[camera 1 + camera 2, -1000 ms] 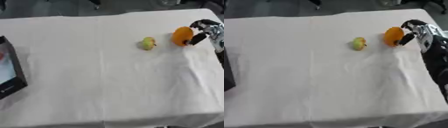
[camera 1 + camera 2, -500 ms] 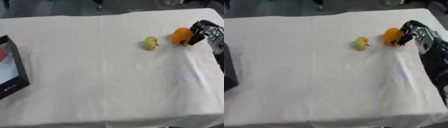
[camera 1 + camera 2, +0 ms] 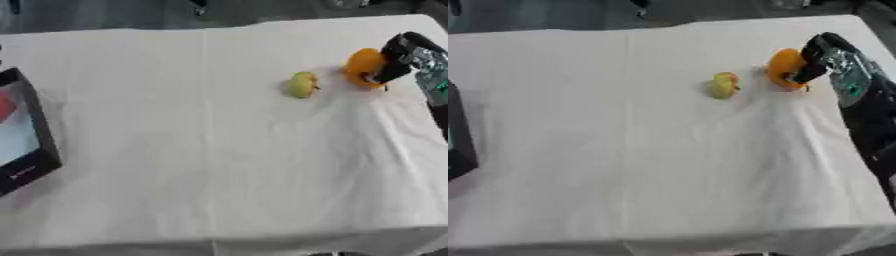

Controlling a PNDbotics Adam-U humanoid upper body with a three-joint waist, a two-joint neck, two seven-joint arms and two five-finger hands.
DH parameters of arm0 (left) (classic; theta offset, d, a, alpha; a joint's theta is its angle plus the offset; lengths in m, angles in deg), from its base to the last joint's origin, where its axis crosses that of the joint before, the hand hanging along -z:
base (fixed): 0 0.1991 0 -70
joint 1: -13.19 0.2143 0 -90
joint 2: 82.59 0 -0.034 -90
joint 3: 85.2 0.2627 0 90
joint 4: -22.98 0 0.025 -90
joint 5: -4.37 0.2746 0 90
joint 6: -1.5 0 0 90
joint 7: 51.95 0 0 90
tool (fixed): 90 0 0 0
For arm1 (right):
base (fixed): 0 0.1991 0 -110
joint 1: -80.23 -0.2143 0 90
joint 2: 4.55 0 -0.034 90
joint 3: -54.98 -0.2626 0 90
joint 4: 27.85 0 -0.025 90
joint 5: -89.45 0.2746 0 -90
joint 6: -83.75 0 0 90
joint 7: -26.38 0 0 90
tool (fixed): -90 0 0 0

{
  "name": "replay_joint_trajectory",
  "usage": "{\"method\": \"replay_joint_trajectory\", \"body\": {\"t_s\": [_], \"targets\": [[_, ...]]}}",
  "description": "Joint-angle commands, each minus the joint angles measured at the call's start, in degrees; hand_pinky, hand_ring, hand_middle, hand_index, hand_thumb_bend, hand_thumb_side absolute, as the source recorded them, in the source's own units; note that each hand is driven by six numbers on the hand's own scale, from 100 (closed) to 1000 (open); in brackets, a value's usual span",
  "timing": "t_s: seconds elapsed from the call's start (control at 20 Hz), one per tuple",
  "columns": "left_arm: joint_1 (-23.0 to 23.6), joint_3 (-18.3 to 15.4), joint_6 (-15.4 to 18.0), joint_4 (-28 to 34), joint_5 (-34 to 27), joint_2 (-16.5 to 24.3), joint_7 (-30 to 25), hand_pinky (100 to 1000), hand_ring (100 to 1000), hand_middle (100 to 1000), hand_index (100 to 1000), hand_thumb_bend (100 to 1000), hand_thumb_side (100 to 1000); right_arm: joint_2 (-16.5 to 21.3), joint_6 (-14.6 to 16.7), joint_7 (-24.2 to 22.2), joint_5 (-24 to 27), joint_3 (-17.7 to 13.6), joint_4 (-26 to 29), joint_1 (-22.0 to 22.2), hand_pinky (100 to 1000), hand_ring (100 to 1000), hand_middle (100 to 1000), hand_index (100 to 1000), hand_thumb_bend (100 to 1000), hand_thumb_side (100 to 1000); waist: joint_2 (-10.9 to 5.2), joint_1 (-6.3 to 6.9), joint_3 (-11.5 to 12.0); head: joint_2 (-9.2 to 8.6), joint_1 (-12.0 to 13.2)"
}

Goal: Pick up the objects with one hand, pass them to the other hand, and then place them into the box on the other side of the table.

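Where the white cloth of the table (image 3: 219, 150) runs toward its far right corner, the right hand (image 3: 820, 57) sits against an orange fruit (image 3: 782, 68), its dark fingers curled over the fruit's right side and grasping it. The fruit looks to be resting on the cloth or only just above it; the blur at its lower edge makes it hard to tell which. Most of the fingers merge into one black shape, so how they wrap the far side of the fruit cannot be made out, and the arm behind them is cut off by the right edge of both views. Just to the left of the orange fruit, apart from it, a smaller yellow-green fruit (image 3: 303, 84) lies on the cloth with a slight reddish tinge on one side; its exact kind is unclear. At the left edge a black box (image 3: 39, 132) with a pale inside is only partly in view, its left portion cropped away, and something red (image 3: 5, 106) shows inside it, too cut off to identify. Only the fingertips of the left hand show, at the left edge of the left eye view.
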Motion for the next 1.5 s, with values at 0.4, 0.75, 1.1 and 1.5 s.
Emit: {"method": "replay_joint_trajectory", "body": {"t_s": [0.4, 0.75, 1.1, 1.5], "targets": [[-0.4, -0.7, -0.1, 1.1, -0.3, 1.2, 0.3, 822, 780, 729, 851, 123, 715, 3.1, 0.3, 4.1, 5.7, 1.0, 6.2, -0.1, 676, 519, 394, 356, 418, 169, -1.74, -0.1, -0.3, 0.51, 0.3], [-0.5, -0.6, -0.2, 1.2, -0.2, 1.4, 0.2, 821, 780, 727, 851, 121, 713, 4.2, 1.6, 4.1, 11.2, 1.7, 12.0, 2.1, 680, 523, 397, 378, 407, 100, -2.01, -0.17, -0.5, 0.81, 0.5], [-0.9, -0.5, -0.2, 1.3, -0.2, 1.6, 0.0, 820, 780, 726, 850, 120, 705, 2.0, 3.1, 3.7, 17.6, 2.2, 20.6, 7.2, 718, 542, 403, 392, 387, 100, -2.34, 0.14, -0.8, 0.66, 0.8], [-1.5, -0.3, -0.3, 1.6, -0.2, 2.1, -0.3, 819, 781, 725, 849, 117, 694, -0.9, 3.1, 4.0, 25.0, 2.5, 29.8, 12.0, 699, 524, 394, 387, 368, 100, -2.54, 0.52, -1.1, 0.52, 1.3]]}}
